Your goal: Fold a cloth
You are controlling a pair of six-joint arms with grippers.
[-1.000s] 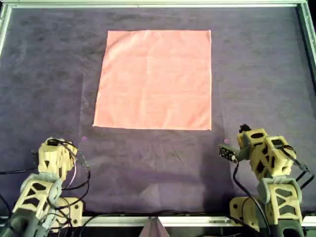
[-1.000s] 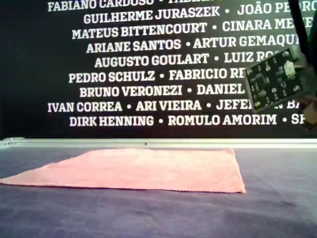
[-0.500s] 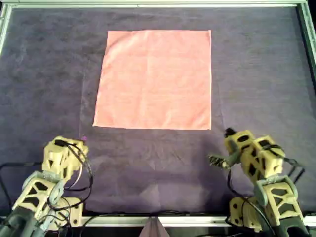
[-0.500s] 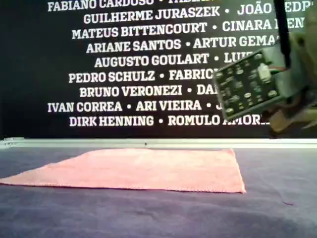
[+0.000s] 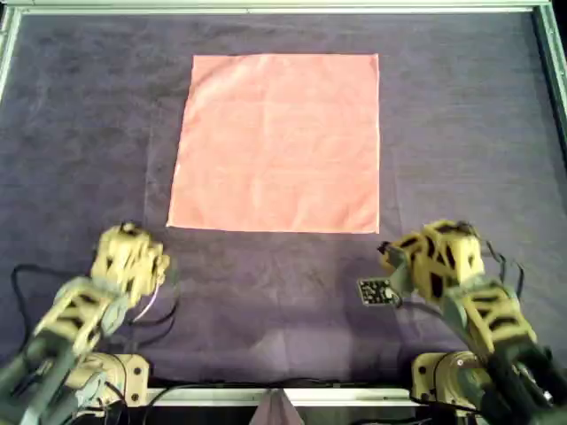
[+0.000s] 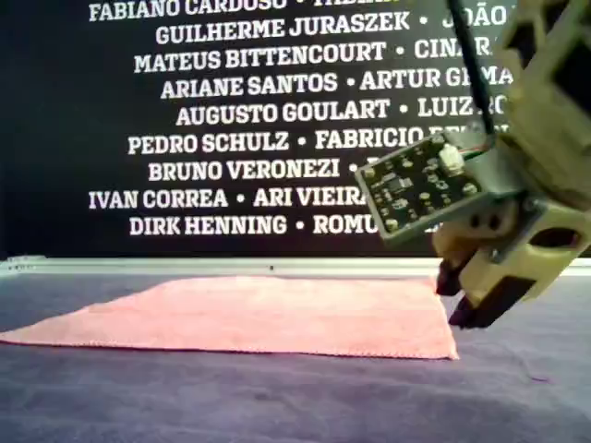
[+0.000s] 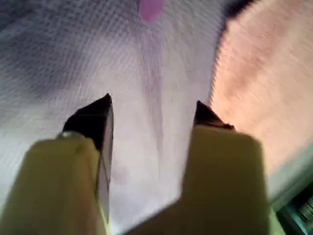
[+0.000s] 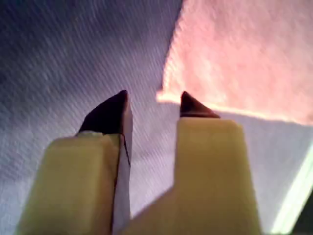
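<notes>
The thin salmon-pink square cloth (image 5: 276, 142) lies flat and fully spread on the big dark purple felt mat (image 5: 80, 133) that covers the counter, sitting toward twelve o'clock of the overhead view's middle, its edges roughly square to the mat's metal-framed border (image 5: 266, 7). The left gripper (image 5: 131, 232), a yellow printed unit, hovers at about seven o'clock from the cloth's middle in the overhead view, just off the cloth's near corner on that side; in the left wrist view its dark-tipped fingers (image 7: 95, 120) stand well apart with nothing between them but mat, the cloth's edge (image 7: 254, 83) running just beside one tip and a small pink mark (image 7: 150, 8) on the mat ahead. The right gripper (image 5: 387, 251) sits at about five o'clock from the cloth's middle, near the other near corner; its fingers (image 8: 113, 112) are parted and hold nothing, the cloth's corner (image 8: 166, 95) just beyond the tips. In the exterior view the right gripper (image 6: 466, 300) hangs close above the mat beside that corner, a green circuit board (image 6: 416, 185) on its side.
</notes>
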